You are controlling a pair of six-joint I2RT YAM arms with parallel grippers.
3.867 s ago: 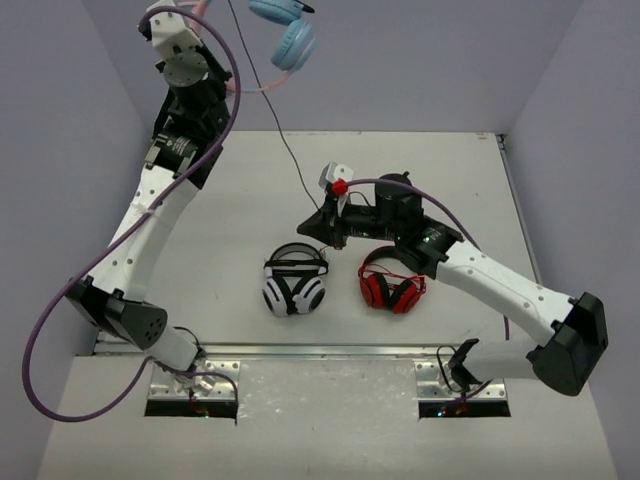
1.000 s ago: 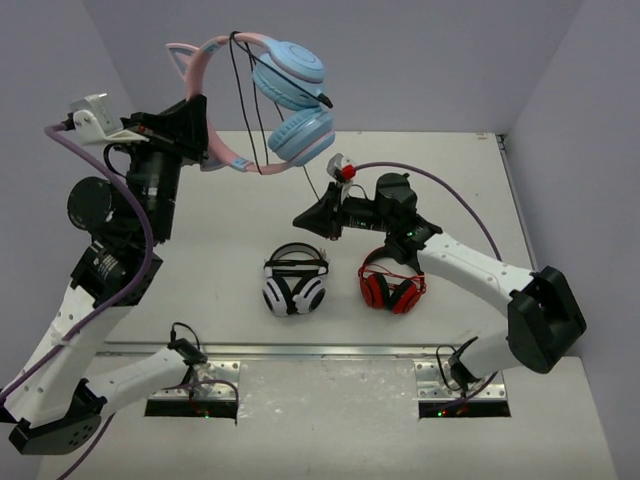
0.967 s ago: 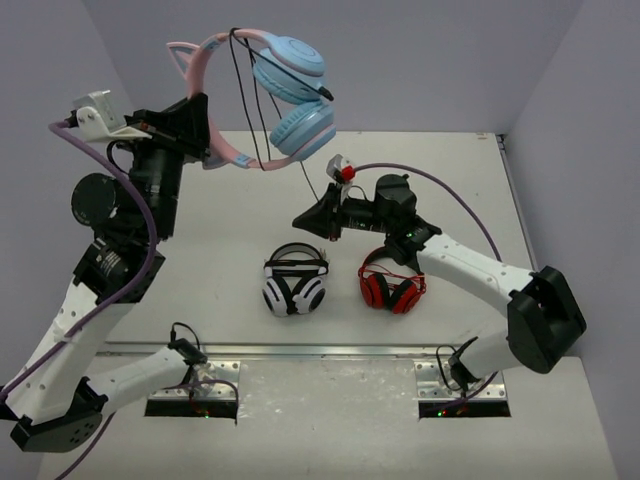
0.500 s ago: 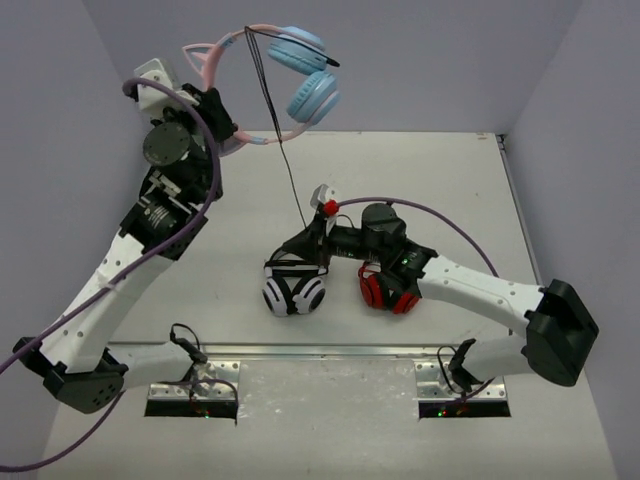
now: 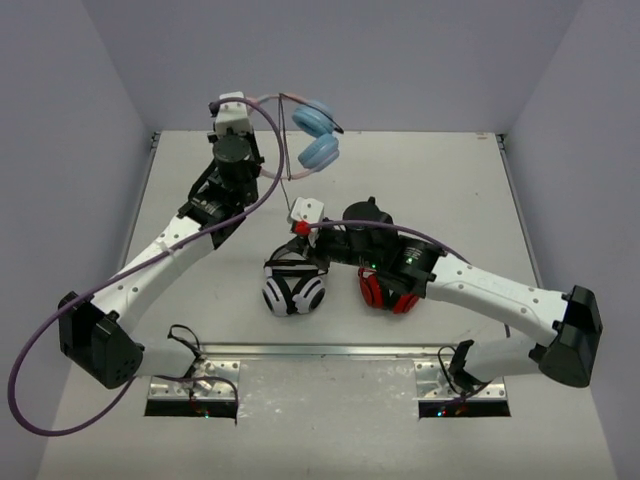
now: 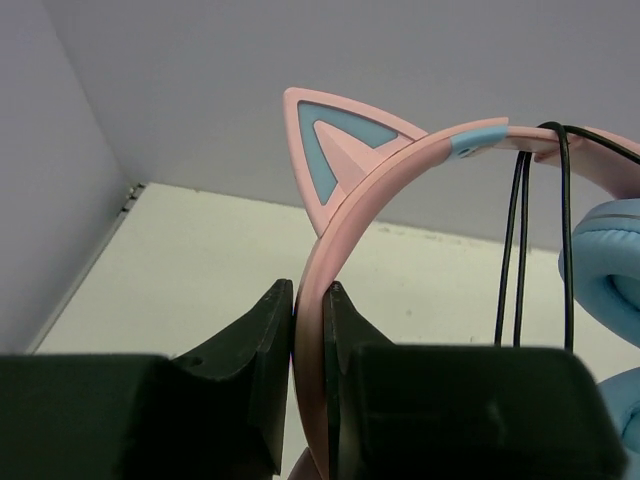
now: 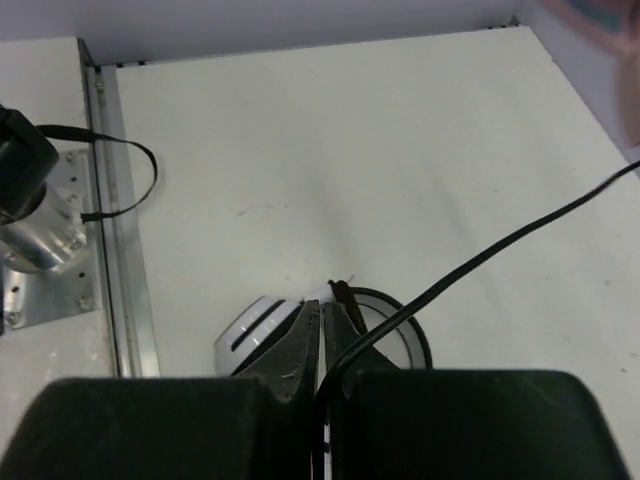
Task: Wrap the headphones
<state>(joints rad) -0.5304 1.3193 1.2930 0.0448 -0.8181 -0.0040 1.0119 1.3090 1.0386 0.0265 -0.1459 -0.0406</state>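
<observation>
The headphones hang in the air at the back of the table, with light blue ear cups [image 5: 318, 152] and a pink headband [image 6: 400, 165] that carries a cat ear [image 6: 335, 150]. My left gripper [image 5: 252, 104] [image 6: 310, 300] is shut on the headband. The thin black cable [image 6: 520, 240] loops over the band beside an ear cup [image 6: 610, 260]. It drops [image 5: 286, 185] to my right gripper [image 5: 283, 250] [image 7: 322, 305]. That gripper is shut on the cable [image 7: 470, 265], well above the white-and-black headphones.
White-and-black headphones [image 5: 293, 290] [image 7: 255, 325] lie near the middle front, right under my right gripper. Red-and-black headphones [image 5: 390, 290] lie beside them, partly under my right forearm. A metal rail [image 7: 125, 260] runs along the near table edge. Grey walls close three sides.
My left arm has swung the headphones down, away from the camera. My right gripper hardly moved, staying over the white-and-black headphones. Both grips held.
</observation>
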